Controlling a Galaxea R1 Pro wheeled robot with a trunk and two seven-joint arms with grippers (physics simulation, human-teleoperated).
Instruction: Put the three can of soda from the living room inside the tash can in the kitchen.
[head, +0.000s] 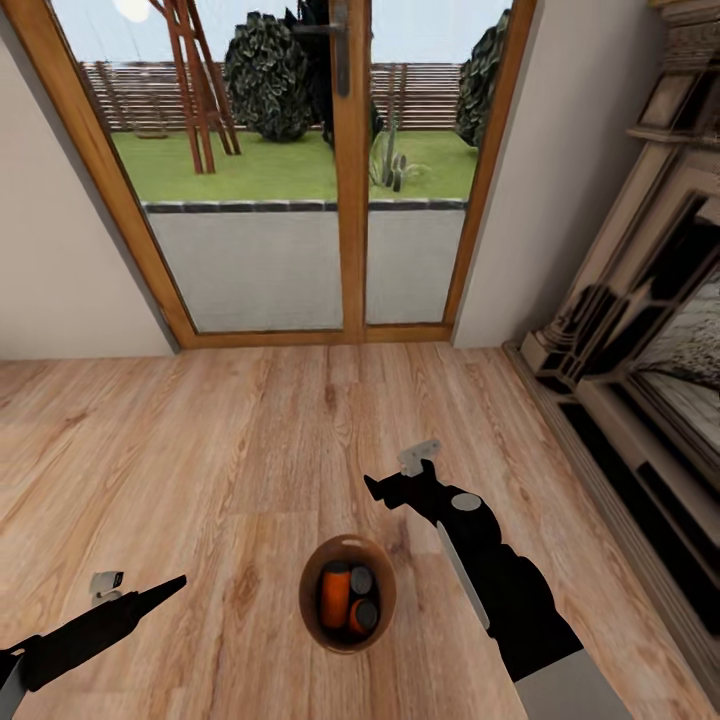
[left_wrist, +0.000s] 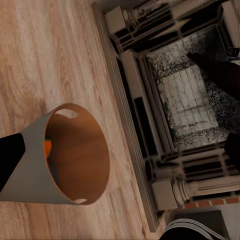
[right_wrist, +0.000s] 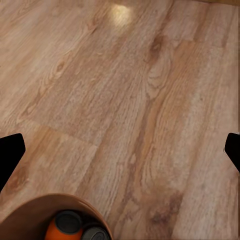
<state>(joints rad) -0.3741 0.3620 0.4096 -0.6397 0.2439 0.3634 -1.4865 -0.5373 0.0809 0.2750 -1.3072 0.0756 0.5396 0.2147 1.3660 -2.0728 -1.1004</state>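
Observation:
The grey trash can stands upright on the light wood plank floor of the living room, directly below me. Inside its coppery-brown wall lie the orange soda cans, with grey tops showing. My right gripper hangs open just beyond and to the right of the bin, nothing between its fingers. My left gripper is open low at the left, pointing at the trash can. A sliver of orange can shows past the rim in the left wrist view.
Wood-framed glass doors close the room ahead, with garden behind. A fireplace surround with brick interior runs along the right. Plain walls flank the doors. Bare plank floor spreads to the left and ahead.

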